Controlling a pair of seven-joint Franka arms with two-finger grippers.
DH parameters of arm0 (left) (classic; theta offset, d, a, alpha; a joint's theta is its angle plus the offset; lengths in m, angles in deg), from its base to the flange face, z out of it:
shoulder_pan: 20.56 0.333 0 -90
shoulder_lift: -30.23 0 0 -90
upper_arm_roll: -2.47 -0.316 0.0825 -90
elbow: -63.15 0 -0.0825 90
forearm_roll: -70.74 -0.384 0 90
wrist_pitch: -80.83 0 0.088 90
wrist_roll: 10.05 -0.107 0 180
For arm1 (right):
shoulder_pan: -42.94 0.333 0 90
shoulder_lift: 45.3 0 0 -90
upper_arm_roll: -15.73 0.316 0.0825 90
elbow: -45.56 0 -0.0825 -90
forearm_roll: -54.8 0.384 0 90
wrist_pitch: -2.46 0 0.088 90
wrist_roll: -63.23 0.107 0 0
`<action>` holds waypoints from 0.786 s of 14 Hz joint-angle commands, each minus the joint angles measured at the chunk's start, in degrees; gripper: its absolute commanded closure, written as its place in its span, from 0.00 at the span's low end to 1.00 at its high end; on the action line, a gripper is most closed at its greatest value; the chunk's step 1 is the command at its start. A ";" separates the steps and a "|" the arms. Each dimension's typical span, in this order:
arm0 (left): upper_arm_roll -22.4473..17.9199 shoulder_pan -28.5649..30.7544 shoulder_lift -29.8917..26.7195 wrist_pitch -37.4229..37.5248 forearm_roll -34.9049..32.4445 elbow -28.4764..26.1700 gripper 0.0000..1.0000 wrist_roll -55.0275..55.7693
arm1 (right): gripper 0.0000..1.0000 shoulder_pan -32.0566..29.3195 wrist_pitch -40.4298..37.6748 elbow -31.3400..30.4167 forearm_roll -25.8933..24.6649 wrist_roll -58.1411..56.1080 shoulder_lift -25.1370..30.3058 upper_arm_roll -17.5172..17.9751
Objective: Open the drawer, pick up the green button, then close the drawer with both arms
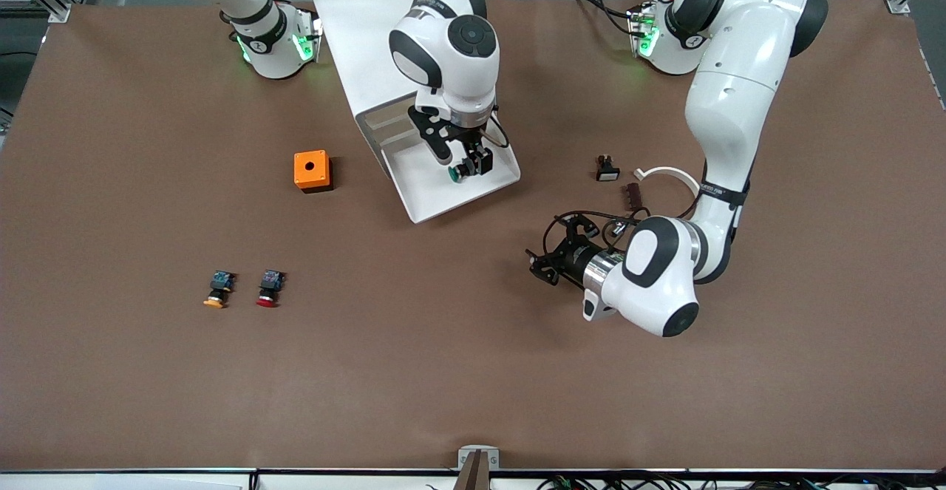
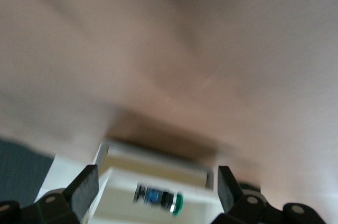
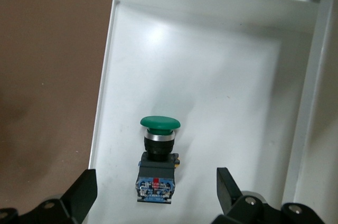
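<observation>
The drawer (image 1: 443,202) stands pulled out of the white cabinet (image 1: 355,17), toward the front camera. The button (image 1: 460,173), with a green cap, black body and blue rear, lies on its side on the drawer floor (image 3: 211,76). My right gripper (image 1: 464,159) hangs open just over the button (image 3: 158,150), one finger on each side and neither touching it. My left gripper (image 1: 542,267) is open and empty over the bare table, off the drawer's corner toward the left arm's end. It points at the drawer (image 2: 121,203), and the button (image 2: 158,199) shows blurred between its fingers.
An orange box (image 1: 312,171) with a round hole sits beside the drawer toward the right arm's end. An orange-capped button (image 1: 218,288) and a red-capped one (image 1: 269,287) lie nearer the front camera. A small black part (image 1: 607,168), a white clip (image 1: 669,174) and a brown block (image 1: 633,194) lie by the left arm.
</observation>
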 commanded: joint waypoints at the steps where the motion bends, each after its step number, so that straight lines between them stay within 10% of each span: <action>1: -0.47 -1.70 -2.68 -6.20 -7.80 -1.25 0.01 -1.46 | 0.00 1.27 0.54 1.86 -2.78 3.62 -2.75 -0.51; 11: -0.38 -6.88 -4.00 -21.94 -29.09 -1.95 0.01 6.43 | 0.00 1.71 3.27 2.48 -2.70 4.33 -6.01 -0.42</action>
